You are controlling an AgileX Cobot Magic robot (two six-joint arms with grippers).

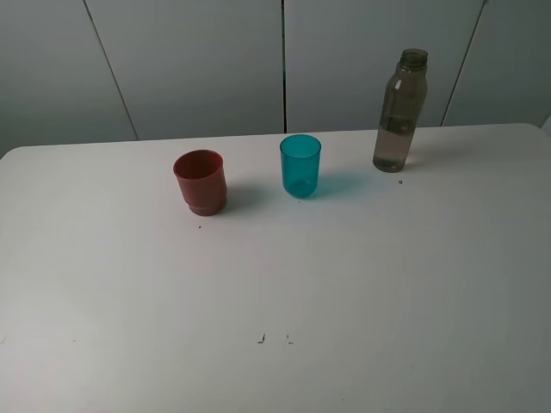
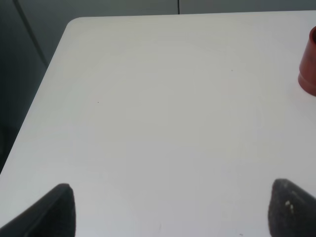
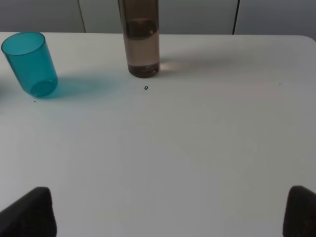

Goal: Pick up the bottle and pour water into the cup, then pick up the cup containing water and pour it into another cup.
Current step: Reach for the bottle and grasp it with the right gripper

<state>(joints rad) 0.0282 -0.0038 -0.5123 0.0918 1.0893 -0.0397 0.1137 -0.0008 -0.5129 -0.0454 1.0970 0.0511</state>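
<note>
Three vessels stand upright in a loose row across the far part of the white table [image 1: 275, 292]: the red cup [image 1: 201, 181] on the left, the teal cup [image 1: 300, 165] in the middle, and the bottle [image 1: 400, 116] on the right, closest to the far edge. None of them touches another. The two cups stand near each other, and the bottle stands a little farther off from the teal cup. The bottle is smoky and translucent, and liquid stands partway up inside it, its level showing through the wall. A small dark speck [image 1: 400, 181] lies on the table just in front of the bottle's base.

My right gripper [image 3: 168, 212] hovers over bare table, well short of the bottle. Its two fingers are spread wide with nothing between them, and both the bottle and the teal cup are in its camera's sight. My left gripper [image 2: 175, 212] is also spread wide and holds nothing. It is over the left part of the table, near the corner, and its camera sees only a sliver of the red cup.
</note>
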